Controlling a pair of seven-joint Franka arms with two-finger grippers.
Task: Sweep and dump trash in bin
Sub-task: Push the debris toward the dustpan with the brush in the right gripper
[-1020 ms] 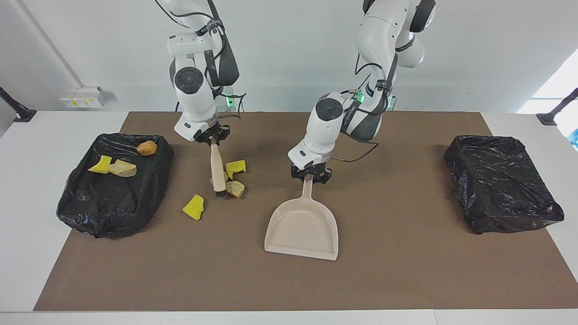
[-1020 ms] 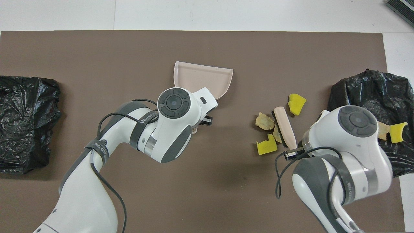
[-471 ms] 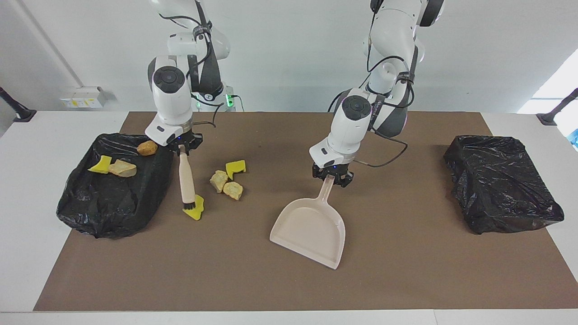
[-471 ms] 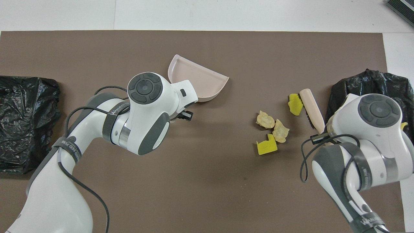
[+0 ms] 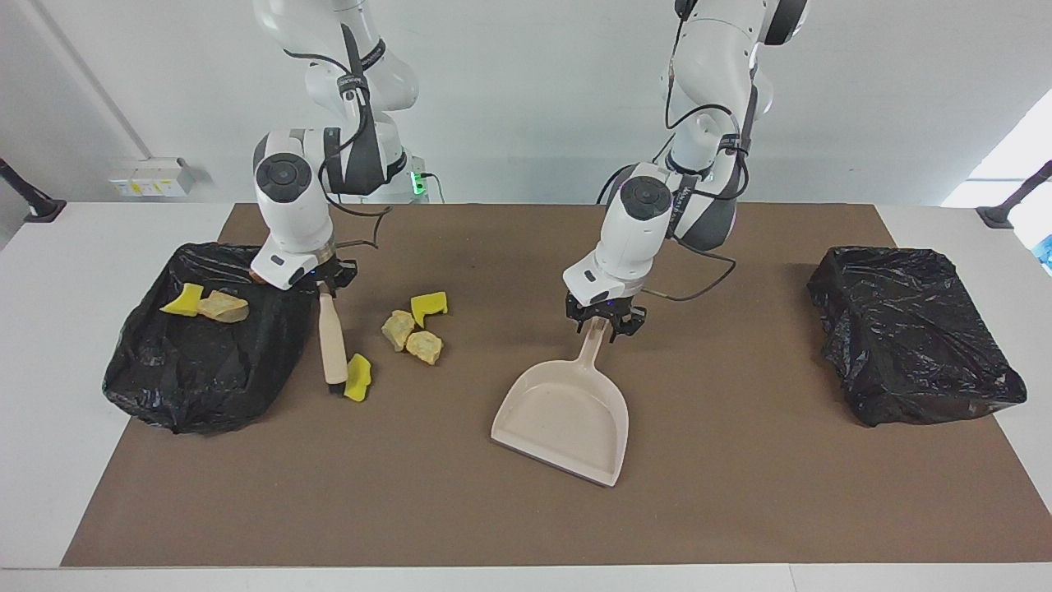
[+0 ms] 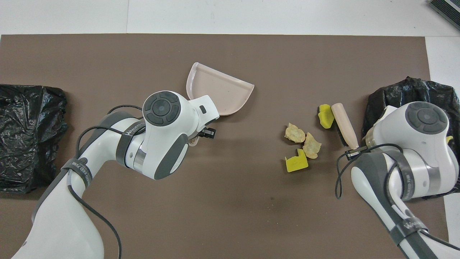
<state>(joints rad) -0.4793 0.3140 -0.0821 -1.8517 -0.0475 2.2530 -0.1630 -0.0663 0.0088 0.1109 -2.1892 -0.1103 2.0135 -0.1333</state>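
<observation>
Right tool [image 5: 326,289] grips the brush [image 5: 333,345] upright — left tool [image 5: 602,323], bent low, is open at the dustpan [image 5: 567,419] handle.

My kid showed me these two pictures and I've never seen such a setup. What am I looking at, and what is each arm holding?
Two robot arms work at a table. One picture faces them from across it; the other looks down from above them. The right gripper holds a small brush beside a yellow scrap. The left gripper is at the handle of a beige dustpan on the brown mat. Three more scraps lie between them. A black-lined bin at the right arm's end holds scraps; another black bin sits at the left arm's end.
</observation>
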